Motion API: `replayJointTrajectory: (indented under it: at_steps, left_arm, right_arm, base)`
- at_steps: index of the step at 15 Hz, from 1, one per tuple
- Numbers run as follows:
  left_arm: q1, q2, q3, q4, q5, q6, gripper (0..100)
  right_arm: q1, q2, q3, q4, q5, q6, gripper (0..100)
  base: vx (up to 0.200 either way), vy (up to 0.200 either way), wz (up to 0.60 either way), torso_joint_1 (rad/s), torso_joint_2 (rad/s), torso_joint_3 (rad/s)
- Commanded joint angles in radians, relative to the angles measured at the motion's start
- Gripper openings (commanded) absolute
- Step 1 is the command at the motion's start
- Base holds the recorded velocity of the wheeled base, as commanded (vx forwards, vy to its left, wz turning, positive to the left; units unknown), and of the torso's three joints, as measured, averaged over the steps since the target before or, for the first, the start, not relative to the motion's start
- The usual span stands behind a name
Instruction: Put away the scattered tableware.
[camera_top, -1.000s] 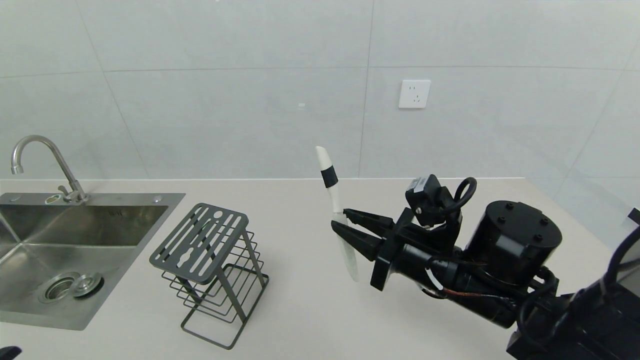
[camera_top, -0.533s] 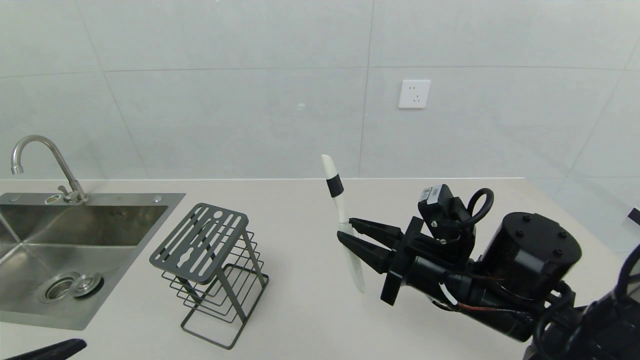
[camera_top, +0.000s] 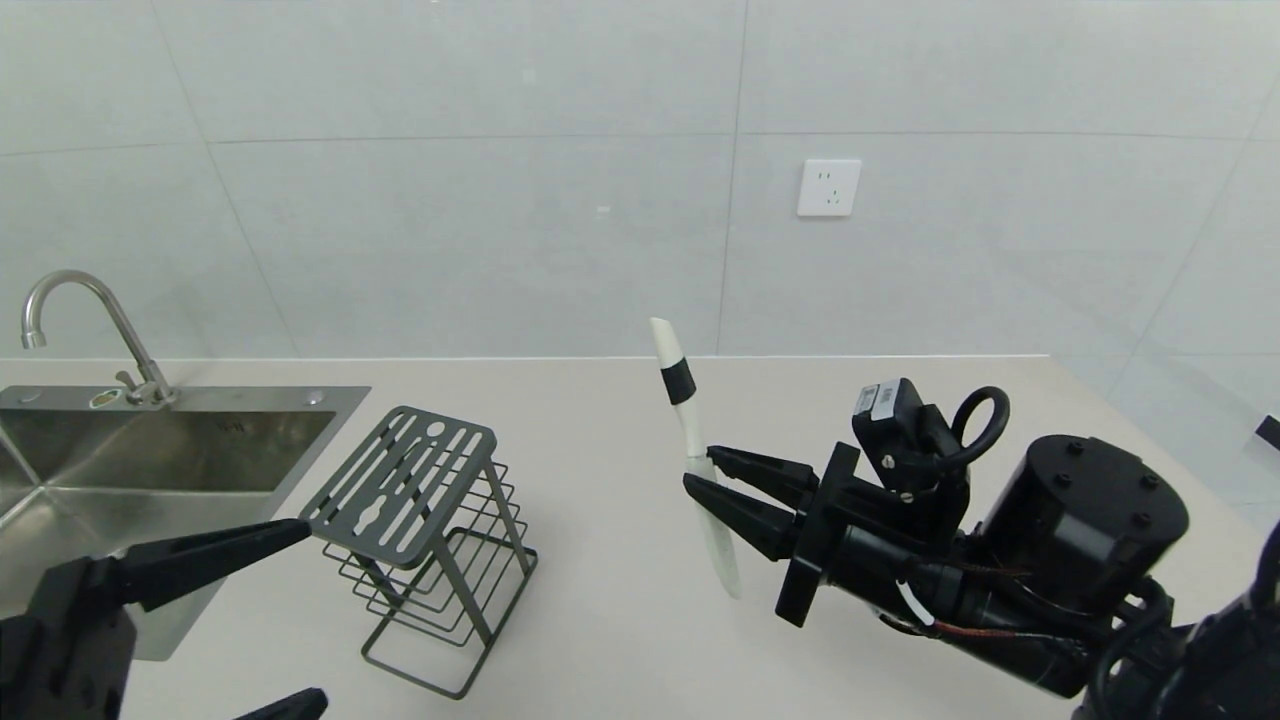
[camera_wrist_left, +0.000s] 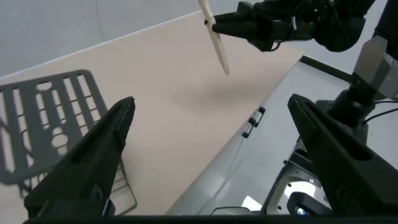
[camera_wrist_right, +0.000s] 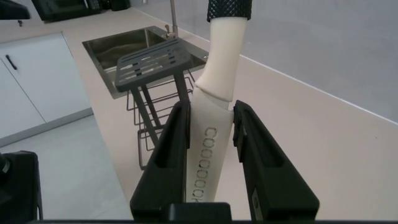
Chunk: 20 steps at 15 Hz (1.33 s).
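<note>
The right tool (camera_top: 700, 468) is clamping a white knife (camera_top: 686, 418) where handle meets blade, holding it in the air over the right half of the bench (camera_top: 600, 620). The knife is standing nearly upright, its black-banded handle on top and its blade pointing down. The left tool (camera_wrist_left: 211, 106) is hovering near the front left corner with its jaws spread wide, just beside the slotted rack (camera_top: 400, 485), which is standing next to the sink (camera_top: 150, 450) at the left edge.
</note>
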Motion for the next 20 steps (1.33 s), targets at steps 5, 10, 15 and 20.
replayJointTrajectory:
  at_steps: [5,10,15,20]
  left_arm:
    - [-0.166,0.288,-0.028,-0.232,-0.005,-0.003,100]
    - [-0.168,0.553,-0.072,-0.585,0.000,-0.003,100]
    - [-0.201,0.679,-0.075,-0.771,-0.002,-0.073,100]
    - [-0.238,0.807,-0.118,-0.950,-0.002,-0.170,100]
  right_arm:
    - [0.000,0.018,-0.005,-0.027,0.114,-0.012,0]
    - [-0.003,0.030,-0.020,-0.027,0.114,-0.009,0]
    - [0.002,0.038,-0.025,-0.027,0.114,-0.007,0]
    - [0.005,0.037,-0.026,-0.027,0.116,-0.006,0]
  base:
    - [0.000,0.000,0.00,0.000,0.00,0.000]
    - [0.000,0.000,0.00,0.000,0.00,0.000]
    - [0.000,0.000,0.00,0.000,0.00,0.000]
    - [0.000,0.000,0.00,0.000,0.00,0.000]
